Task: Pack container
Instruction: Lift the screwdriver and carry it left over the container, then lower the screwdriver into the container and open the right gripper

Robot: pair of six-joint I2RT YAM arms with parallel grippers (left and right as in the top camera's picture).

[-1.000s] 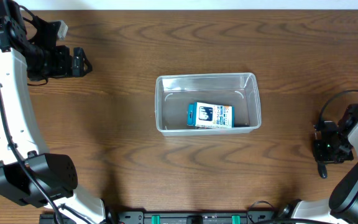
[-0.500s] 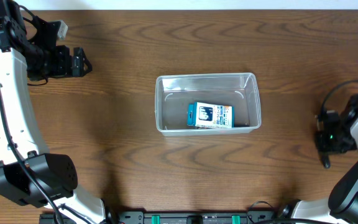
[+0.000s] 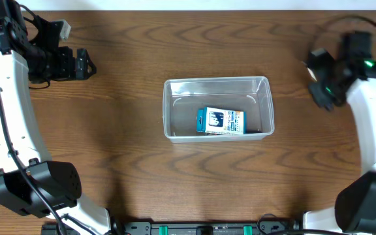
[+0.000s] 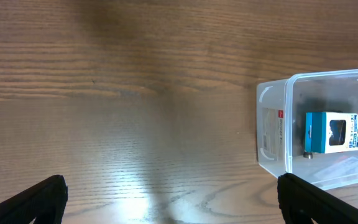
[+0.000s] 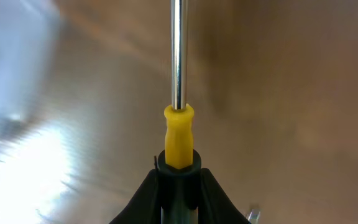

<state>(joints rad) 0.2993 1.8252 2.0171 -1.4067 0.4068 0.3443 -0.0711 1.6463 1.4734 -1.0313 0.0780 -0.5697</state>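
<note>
The container (image 3: pixel 217 83) sat at the middle of the wooden table (image 3: pixel 109 150), a clear tub with its long sides running from nine to three o'clock in the overhead view. Inside it a small blue-and-white box (image 3: pixel 220 121) lay flat toward the six o'clock wall, well inside the rim.

The left gripper (image 3: pixel 83 64) hung over bare wood between nine and ten o'clock from the container, well apart from it. In its own wrist view the two dark fingers (image 4: pixel 36 199) stood wide apart at the bottom corners with nothing between them, and the container (image 4: pixel 278 124) showed at three o'clock of that picture with the box (image 4: pixel 334 132) visible through its open top.

The right gripper (image 3: pixel 322 91) was between two and three o'clock from the container, near it but clear of the rim. Its wrist view showed the jaws clamped on a tool (image 5: pixel 179 140) (yellow collar, bright steel shaft), the shaft pointing straight to twelve o'clock out of the right gripper (image 5: pixel 179 173). The surface behind it was blurred, so what lay under the tip could not be told.
</note>
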